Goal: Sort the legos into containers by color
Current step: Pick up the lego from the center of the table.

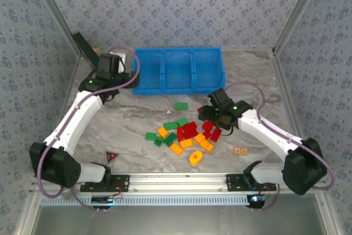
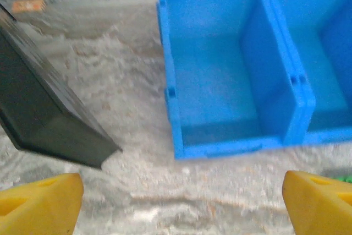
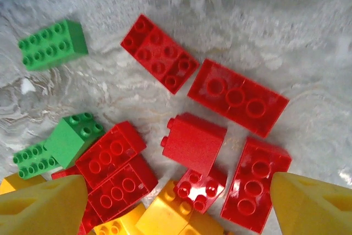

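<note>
1. The blue three-compartment bin (image 1: 176, 88) stands at the far side of the table (image 1: 126, 125). We see no brick in any of its compartments, so we judge the sorting to be at its start.
2. The legos (image 1: 187, 133), red, green and yellow-orange, lie in a loose heap in front of most of the bin's width. One green brick (image 1: 181, 105) lies apart, nearer the bin.
3. The right claw (image 3: 179, 205) hangs over the bin-side edge of the heap, spread wide and holding nothing. A red brick (image 3: 193, 142) lies just ahead of its tips.
4. The left claw (image 2: 181, 207) hovers near the bin's left end, also wide and bare.
5. We take the step in hand to be a first pick. The right claw should drop, straddle one red brick clear of its neighbours, close, then carry it to a compartment.
</note>
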Tool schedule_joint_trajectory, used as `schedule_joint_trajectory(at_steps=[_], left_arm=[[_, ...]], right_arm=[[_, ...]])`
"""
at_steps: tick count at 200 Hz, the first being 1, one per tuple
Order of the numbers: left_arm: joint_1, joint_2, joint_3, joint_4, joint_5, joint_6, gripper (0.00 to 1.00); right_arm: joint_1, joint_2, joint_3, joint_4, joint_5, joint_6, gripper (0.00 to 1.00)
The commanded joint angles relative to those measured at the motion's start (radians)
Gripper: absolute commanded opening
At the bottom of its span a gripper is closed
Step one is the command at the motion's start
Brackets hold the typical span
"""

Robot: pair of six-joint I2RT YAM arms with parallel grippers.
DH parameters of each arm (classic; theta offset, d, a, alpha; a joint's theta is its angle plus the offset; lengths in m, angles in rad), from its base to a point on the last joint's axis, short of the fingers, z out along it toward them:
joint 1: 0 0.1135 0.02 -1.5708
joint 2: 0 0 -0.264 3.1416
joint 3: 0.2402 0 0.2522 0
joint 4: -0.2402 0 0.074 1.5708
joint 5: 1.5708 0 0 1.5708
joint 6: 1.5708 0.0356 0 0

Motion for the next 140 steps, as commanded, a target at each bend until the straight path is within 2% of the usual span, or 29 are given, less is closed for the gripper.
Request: schedule_joint_trajectory(at_steps=[1, 27, 117, 140], left_arm=[[-0.018, -0.013, 0.044, -0.081, -0.014, 0.023, 0.94], [-0.025, -0.022, 0.054, -0.114, -0.002, 0.031, 0.95], [-0.033, -0.027, 0.054, -0.126, 0.014, 0.045, 0.98], [-0.036, -0.029, 0.057, -0.130, 0.008, 0.046, 0.99]], right_arm=[[0.023, 0.054, 0.035, -0.053, 0.059, 0.095, 0.80], [0.035, 0.103, 0.033, -0.022, 0.070, 0.117, 0.75], [0.046, 0.237, 0.034, 0.027, 0.083, 0.118, 0.70], [0.046, 0.250, 0.027, 0.043, 0.091, 0.109, 0.65]])
